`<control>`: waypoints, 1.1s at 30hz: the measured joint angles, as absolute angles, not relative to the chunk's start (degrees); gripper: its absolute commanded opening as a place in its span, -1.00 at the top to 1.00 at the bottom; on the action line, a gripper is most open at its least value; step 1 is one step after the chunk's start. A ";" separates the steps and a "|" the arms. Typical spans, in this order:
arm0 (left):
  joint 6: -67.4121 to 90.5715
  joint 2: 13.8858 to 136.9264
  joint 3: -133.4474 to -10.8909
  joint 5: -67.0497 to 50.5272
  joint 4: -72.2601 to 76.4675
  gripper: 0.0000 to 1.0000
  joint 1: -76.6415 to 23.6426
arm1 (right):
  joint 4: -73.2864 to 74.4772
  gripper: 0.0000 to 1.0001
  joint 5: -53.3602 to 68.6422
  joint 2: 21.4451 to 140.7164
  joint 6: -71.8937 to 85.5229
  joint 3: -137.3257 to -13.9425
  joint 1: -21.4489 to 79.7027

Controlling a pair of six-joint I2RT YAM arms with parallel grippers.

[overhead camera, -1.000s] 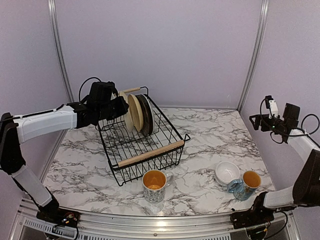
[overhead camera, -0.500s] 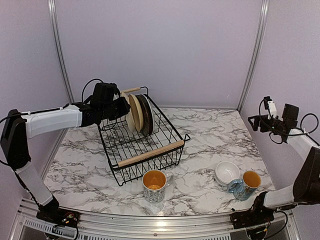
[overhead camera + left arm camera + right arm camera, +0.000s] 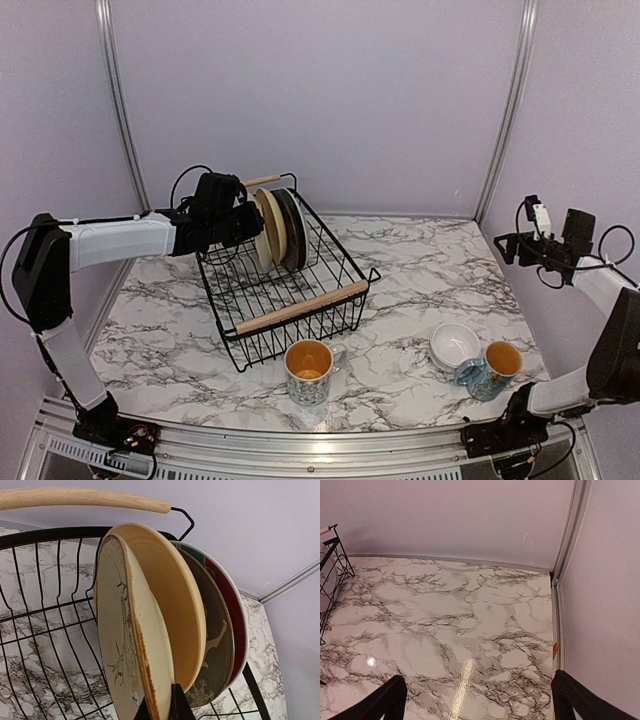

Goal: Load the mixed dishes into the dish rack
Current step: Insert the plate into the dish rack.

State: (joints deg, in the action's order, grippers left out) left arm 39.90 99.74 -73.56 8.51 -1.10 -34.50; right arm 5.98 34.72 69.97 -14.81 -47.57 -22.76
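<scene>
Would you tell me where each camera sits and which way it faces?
Top external: above and behind the bases, looking down over the table; both arms show.
Left wrist: on the left tool, whose dark fingertips pinch the cream plate, facing plates standing in the dish rack.
Right wrist: on the open right tool, facing bare marble towards the far right corner; both fingers show.
Shared: the top and left wrist views both show the rack and plates.
</scene>
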 measured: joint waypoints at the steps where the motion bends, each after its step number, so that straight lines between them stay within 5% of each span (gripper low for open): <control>1: 39.90 99.79 -73.56 8.51 -1.02 1.00 -34.48 | 5.98 -0.97 34.85 70.22 -14.85 -47.57 -22.74; 33: 42.19 107.07 -80.58 11.75 -2.26 1.00 -32.62 | 7.20 -0.97 36.05 74.83 -15.09 -47.57 -22.74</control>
